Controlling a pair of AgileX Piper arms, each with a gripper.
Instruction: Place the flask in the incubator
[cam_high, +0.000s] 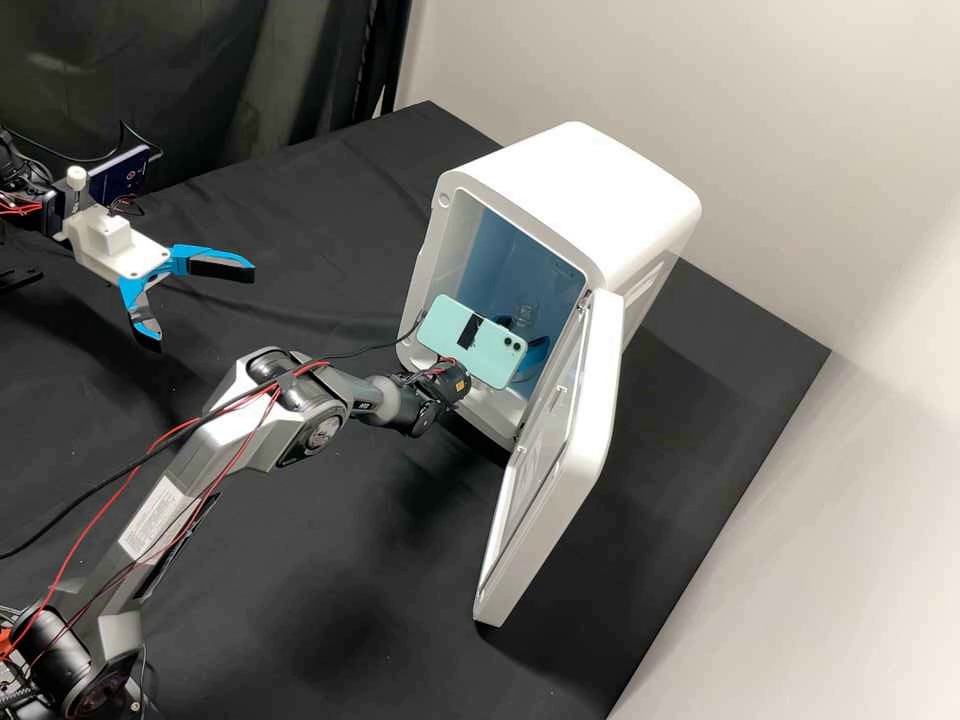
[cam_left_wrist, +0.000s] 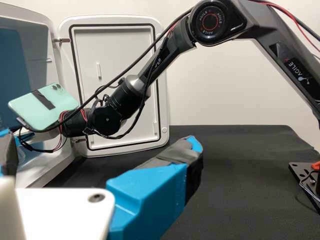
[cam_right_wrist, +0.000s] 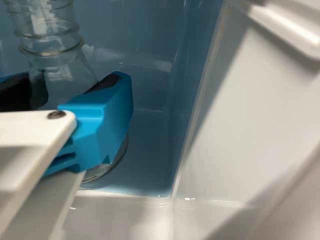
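The white incubator (cam_high: 620, 190) with a blue inside stands on the bench, its door (cam_high: 560, 440) swung wide open. Inside it a clear glass flask (cam_right_wrist: 52, 50) stands with its base on the blue floor (cam_right_wrist: 150, 160). My right gripper (cam_right_wrist: 50, 107) is inside the chamber, shut on the flask, with a blue finger (cam_right_wrist: 102, 122) against its cone. In the high view the flask (cam_high: 524, 316) shows faintly behind the mint phone (cam_high: 472, 340) on the right wrist. My left gripper (cam_high: 203, 306) hangs open and empty over the bench, far left of the incubator. The same gripper (cam_left_wrist: 100, 150) faces the door (cam_left_wrist: 115, 85).
The right arm (cam_high: 290, 420) stretches across the middle of the black bench (cam_high: 350, 560) to the incubator's mouth, with red and black cables along it. The open door juts toward the bench's front. A wall stands close behind the incubator.
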